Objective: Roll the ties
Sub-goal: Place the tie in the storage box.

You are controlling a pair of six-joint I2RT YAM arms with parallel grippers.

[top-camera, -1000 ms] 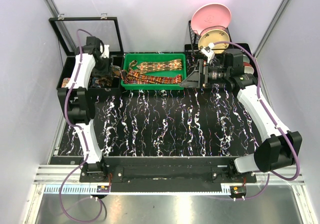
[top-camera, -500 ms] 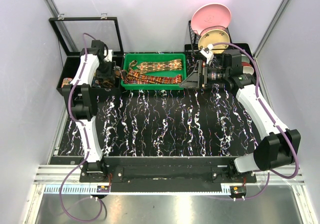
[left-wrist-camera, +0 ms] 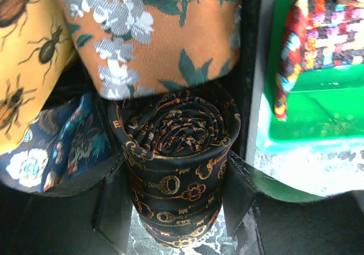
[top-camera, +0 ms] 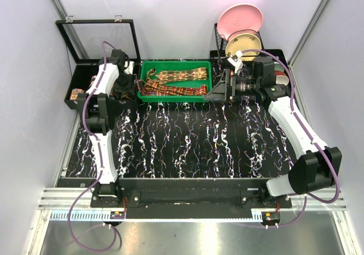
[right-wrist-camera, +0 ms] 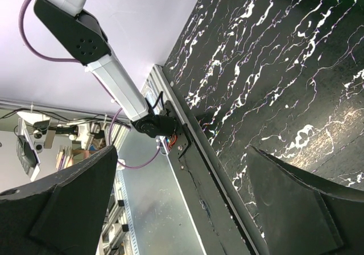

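Fingers (left-wrist-camera: 114, 209) of the left gripper (left-wrist-camera: 175, 175) clamped on opposite flanks of a rolled tie (left-wrist-camera: 176, 135), dark with gold keys and rosettes, its spiral end facing the wrist camera. Roll held at the right-hand end of the black box (top-camera: 73, 83), beside the box wall that adjoins the green tray (top-camera: 145, 73); whether it rests on the box floor cannot be told. Just beyond it, an orange floral roll (left-wrist-camera: 159, 33); to its left, a yellow beetle-print roll (left-wrist-camera: 28, 56) and a blue floral roll (left-wrist-camera: 51, 147). Unrolled ties (top-camera: 176, 79), patterned in gold, orange and red, lie lengthwise in the tray. Right gripper (right-wrist-camera: 182, 204) with its fingers wide apart and nothing between them, hovering at the tray's right rim in the top view, above the black marbled table (top-camera: 187, 147). Box lid (top-camera: 96, 38) standing open; pink plate (top-camera: 240, 19) and tan plate (top-camera: 243, 44) upright in the rack (top-camera: 219, 36) at far right
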